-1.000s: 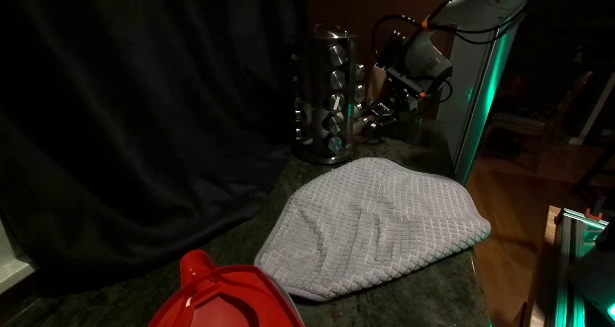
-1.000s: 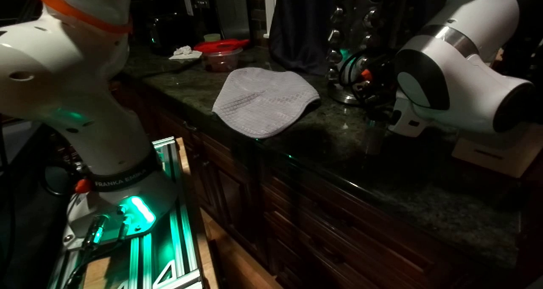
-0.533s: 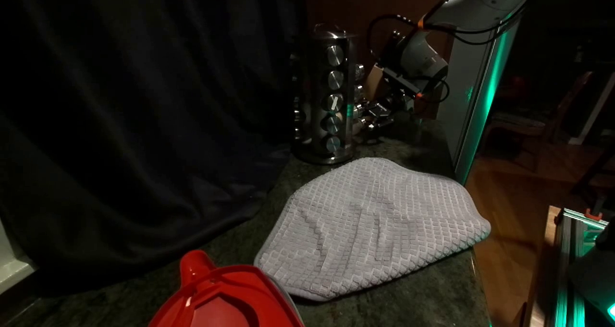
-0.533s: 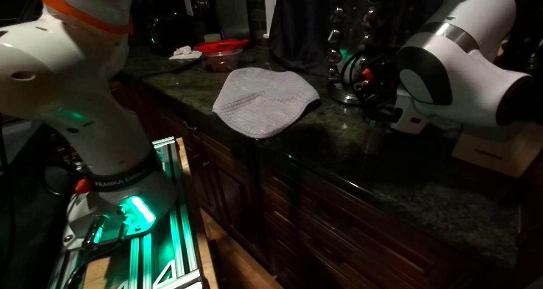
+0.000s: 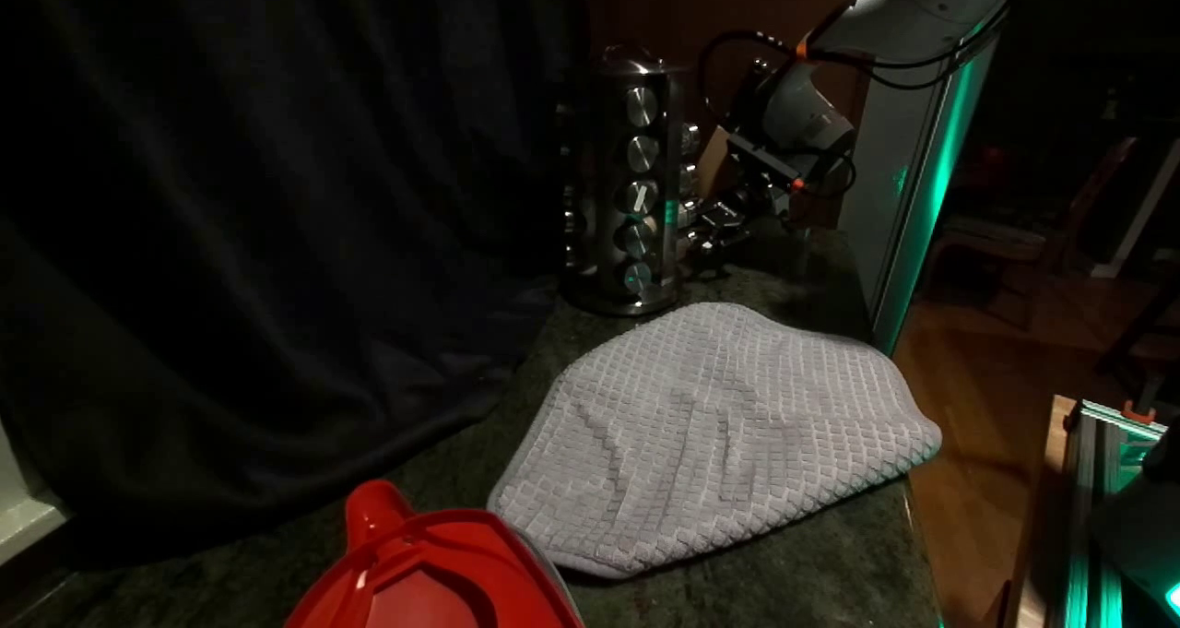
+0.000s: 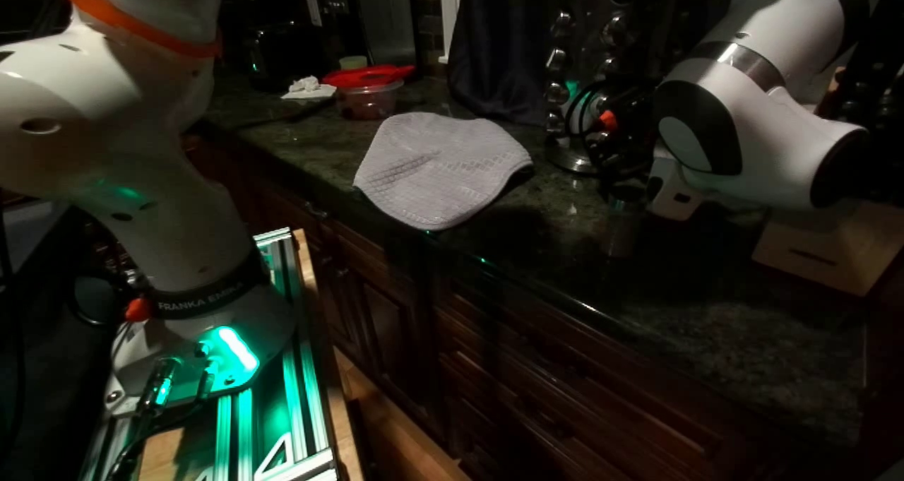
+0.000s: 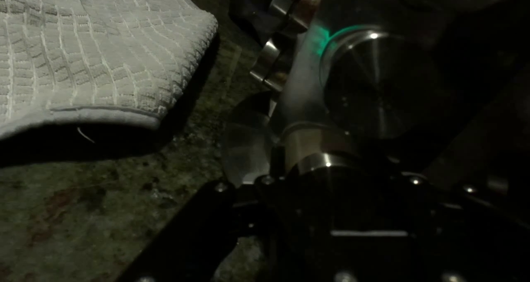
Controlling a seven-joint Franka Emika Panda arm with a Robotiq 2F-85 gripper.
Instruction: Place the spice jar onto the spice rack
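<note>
Spice jar (image 7: 308, 143) — tan-ish body w/ shiny silver cap — gripped in tool (image 7: 325, 168), nr rack (image 5: 607, 176).

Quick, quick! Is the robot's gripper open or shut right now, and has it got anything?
Gripper: closed, holding a spice jar with a silver cap.

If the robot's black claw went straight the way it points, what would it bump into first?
Probably the dark, round carousel spice rack; the small silver-capped jar seemingly gripped would lead. Depth is unclear.
</note>
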